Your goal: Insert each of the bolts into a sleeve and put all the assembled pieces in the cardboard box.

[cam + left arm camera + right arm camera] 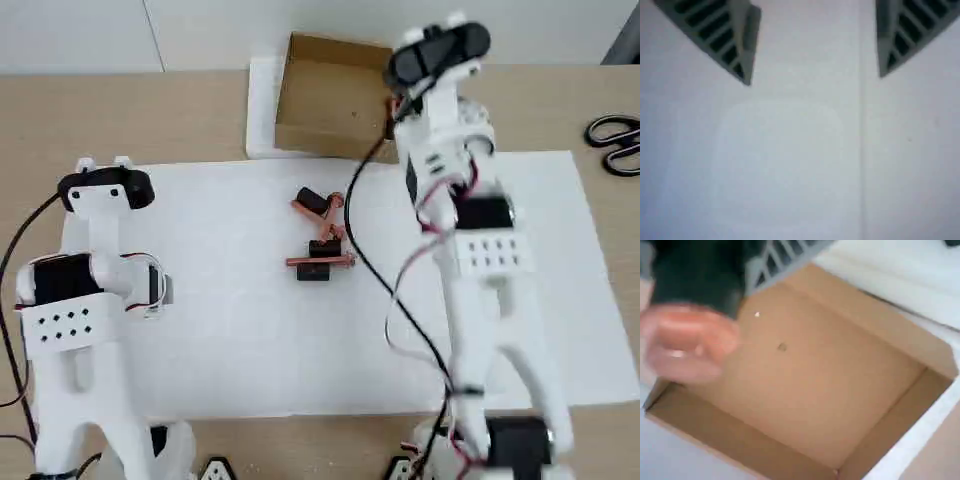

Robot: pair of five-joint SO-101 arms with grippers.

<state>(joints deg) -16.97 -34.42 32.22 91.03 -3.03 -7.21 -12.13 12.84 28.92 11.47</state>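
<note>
Bolt (687,340) gripped in right pincer (735,287) above cardboard box (880,325), left pincer (813,78) spread wide

Two arms (85,300) (480,250); one cardboard box (330,95); one scissors (615,142); one white sheet (230,320); bolts (320,262) (318,205) (685,340): at least three.

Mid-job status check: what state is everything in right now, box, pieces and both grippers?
Cardboard box: open, nothing lying inside.
Held piece: bolt in sleeve, hanging above the box.
Right gripper: shut on the held piece.
Left gripper: open, empty, above the white sheet.
Farther piece: lying loose on the sheet.
Nearer piece: lying loose on the sheet.
</note>
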